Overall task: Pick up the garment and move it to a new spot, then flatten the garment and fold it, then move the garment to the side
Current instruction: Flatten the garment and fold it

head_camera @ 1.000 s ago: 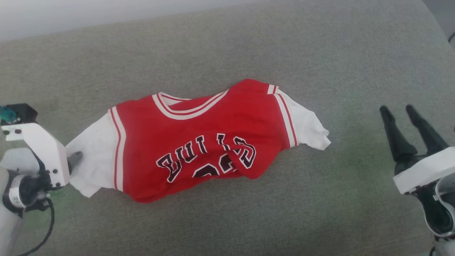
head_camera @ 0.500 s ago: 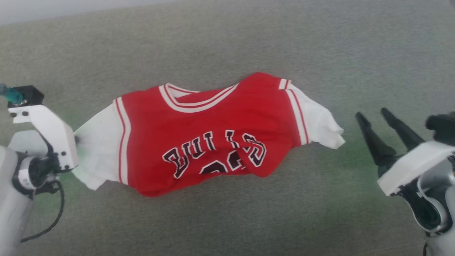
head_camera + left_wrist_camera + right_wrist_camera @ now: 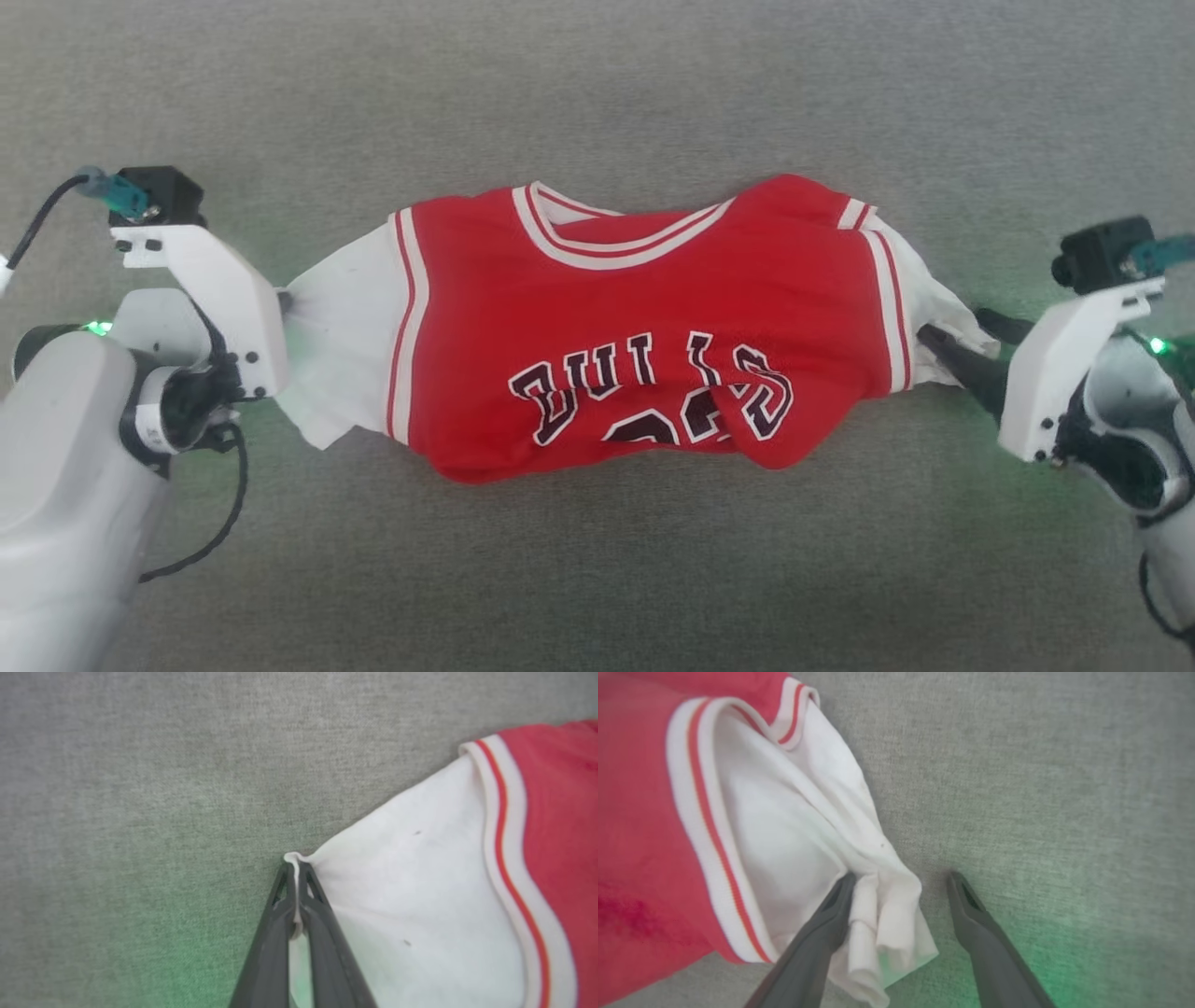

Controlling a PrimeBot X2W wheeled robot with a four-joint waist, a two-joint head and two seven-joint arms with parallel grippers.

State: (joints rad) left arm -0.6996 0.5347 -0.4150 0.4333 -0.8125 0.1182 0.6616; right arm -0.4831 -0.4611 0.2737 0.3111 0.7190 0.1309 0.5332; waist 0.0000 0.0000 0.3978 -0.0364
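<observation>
Head view: you have one sleeve pinched, the other not yet.
Your left gripper (image 3: 294, 864) has just snapped closed on the edge of the white sleeve (image 3: 397, 896) at the left of the frame; a second ago its fingers stood apart beside that cloth. Your right gripper (image 3: 902, 877), which was well clear at the lower right, now sits at the other sleeve (image 3: 794, 826) with its fingers spread wide, one on the bunched white cloth and one on the gray surface (image 3: 1041, 788) beside it. The jersey (image 3: 644, 327) lies mid-frame, rumpled along its lower hem, letters facing up. To my eye you are halfway into the pickup: close the right side before you lift, or the jersey will likely swing from one corner.
</observation>
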